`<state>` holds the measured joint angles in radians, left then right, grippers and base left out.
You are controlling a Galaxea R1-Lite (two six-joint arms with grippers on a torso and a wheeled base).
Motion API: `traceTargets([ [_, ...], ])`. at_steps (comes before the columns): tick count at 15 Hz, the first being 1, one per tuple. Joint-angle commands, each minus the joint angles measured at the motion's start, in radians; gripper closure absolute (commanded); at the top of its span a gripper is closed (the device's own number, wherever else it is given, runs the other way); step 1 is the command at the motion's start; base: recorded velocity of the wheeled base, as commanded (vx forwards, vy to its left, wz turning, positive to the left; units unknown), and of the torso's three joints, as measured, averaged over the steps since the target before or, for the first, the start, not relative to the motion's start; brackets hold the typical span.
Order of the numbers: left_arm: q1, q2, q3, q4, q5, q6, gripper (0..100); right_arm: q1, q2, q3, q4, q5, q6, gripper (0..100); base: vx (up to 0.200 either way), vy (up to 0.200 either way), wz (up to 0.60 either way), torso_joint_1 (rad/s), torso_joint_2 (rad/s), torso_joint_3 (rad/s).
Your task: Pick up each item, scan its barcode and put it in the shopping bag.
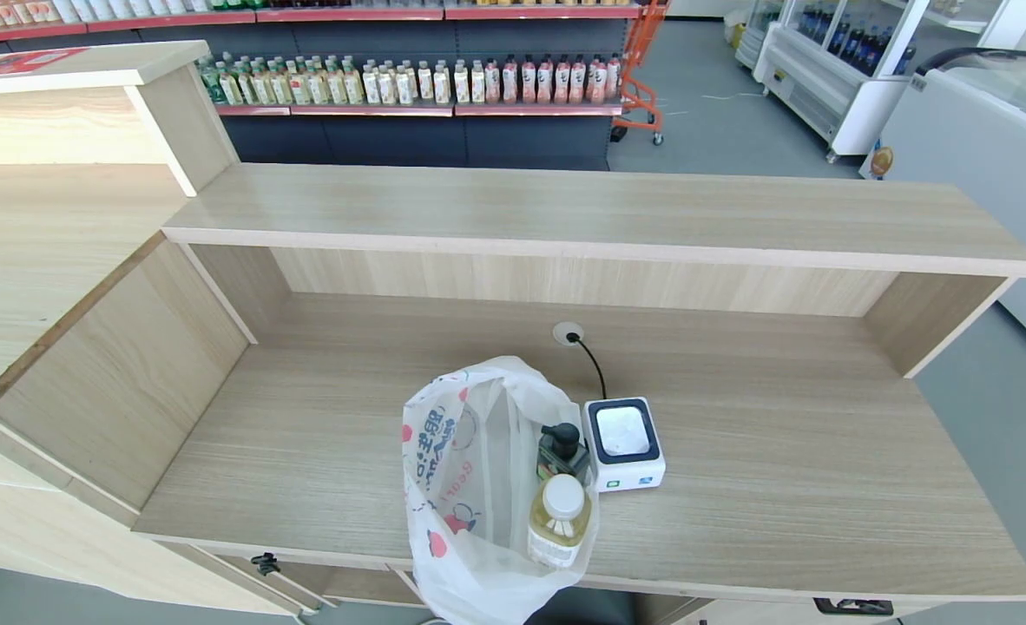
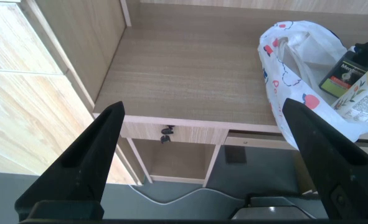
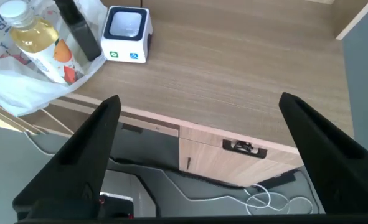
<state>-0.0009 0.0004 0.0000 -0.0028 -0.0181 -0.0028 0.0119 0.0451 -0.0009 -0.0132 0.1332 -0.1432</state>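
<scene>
1. the shopping bag point(image 1: 470, 486) was a white plastic one with red print. it sat at the near edge of the wooden checkout desk point(image 1: 782, 469), a bit left of the middle, mouth open, with its bottom spilling slightly over the near edge.
2. two items were in the bag, both on its right side. a yellow drink bottle point(image 1: 558, 521) with a white cap was the nearer one, and a dark pump bottle point(image 1: 562, 451) stood just behind it.
3. the barcode scanner point(image 1: 622, 443), a little white box with a dark-framed window on top, was just beside the bag on the right. it looked like it was touching the plastic. its black cable point(image 1: 593, 360) ran to the far side into a round grommet hole point(image 1: 568, 333) in the desk.
4. the left gripper point(image 2: 203, 109) had its jaws spread wide with nothing between them. it hung off the near edge of the desk, to the left of the bag.
5. the right gripper point(image 3: 200, 102) was the same deal, jaws wide apart and holding nothing. it was off the near edge, to the right of the scanner.
6. a drawer handle point(image 3: 241, 146) showed on the desk front under the right gripper.
7. far behind the raised counter ledge point(image 1: 600, 208) were store shelves lined with drink bottles point(image 1: 409, 82).
</scene>
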Motion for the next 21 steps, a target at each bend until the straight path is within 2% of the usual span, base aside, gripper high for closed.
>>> traceTargets([
  [1, -0.001, 0.000, 0.000, 0.000, 0.000, 0.000, 0, -0.003, -0.045, 0.001, 0.006, -0.001, 0.002, 0, 0.000, 0.000, 0.00, 0.000, 0.00, 0.000],
  [21, -0.001, 0.000, 0.000, 0.000, 0.000, -0.005, 0, -0.003, -0.045, 0.001, 0.016, -0.009, 0.014, 0, 0.000, 0.000, 0.00, 0.000, 0.00, 0.000],
])
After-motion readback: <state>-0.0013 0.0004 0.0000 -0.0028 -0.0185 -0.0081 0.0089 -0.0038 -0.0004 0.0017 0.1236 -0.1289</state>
